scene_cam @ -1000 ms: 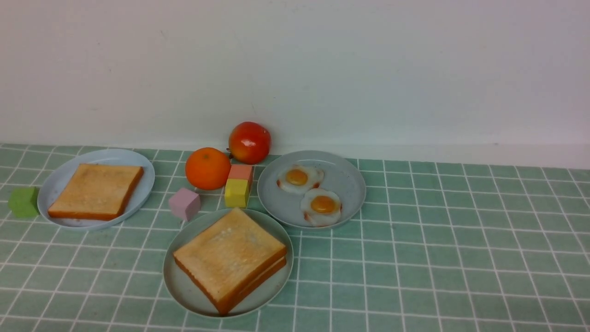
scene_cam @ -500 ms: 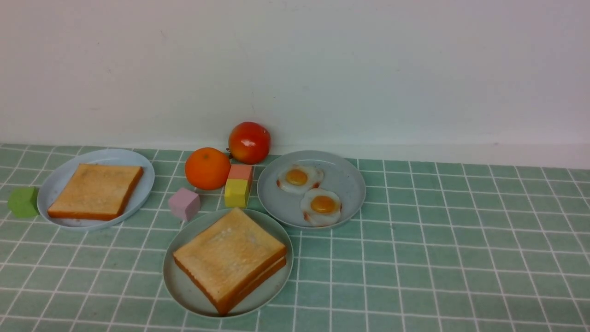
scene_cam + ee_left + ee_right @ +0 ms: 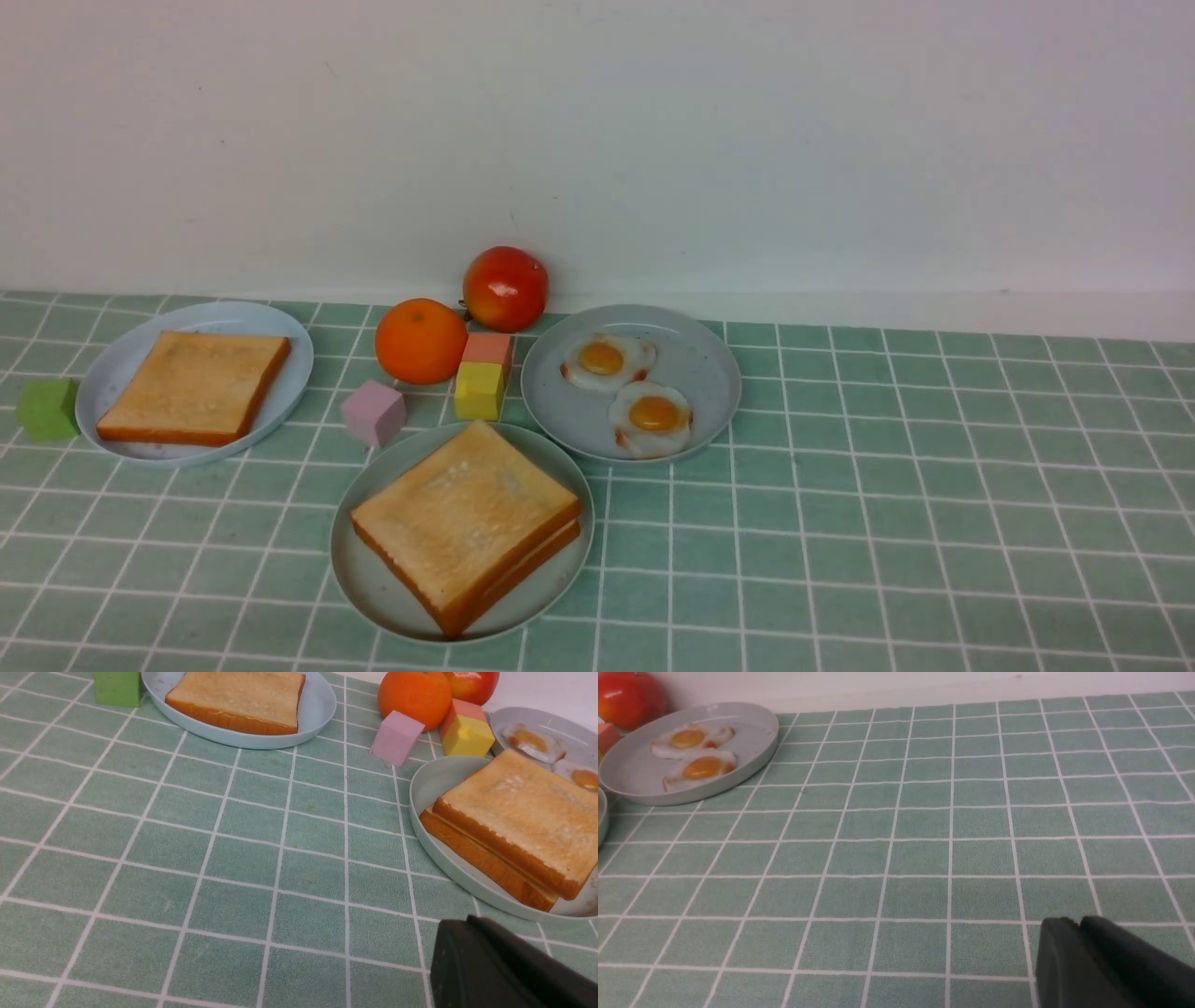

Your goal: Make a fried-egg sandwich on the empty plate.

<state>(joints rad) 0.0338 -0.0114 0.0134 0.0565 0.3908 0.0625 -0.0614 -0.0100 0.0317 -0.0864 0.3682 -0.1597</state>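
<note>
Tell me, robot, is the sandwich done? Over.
Left gripper shut, right gripper looks shut, both holding nothing. Sandwich stacked on the green plate. Nothing in the way.

The sandwich (image 3: 466,524), two stacked golden-brown toast slices, lies flat on the round mint-green plate (image 3: 373,583), corner toward the camera.

Green squares with white lines

The tablecloth (image 3: 934,523) is green, the toast (image 3: 464,518) golden-brown, the orange (image 3: 420,341) orange, the apple (image 3: 505,287) red.
</note>
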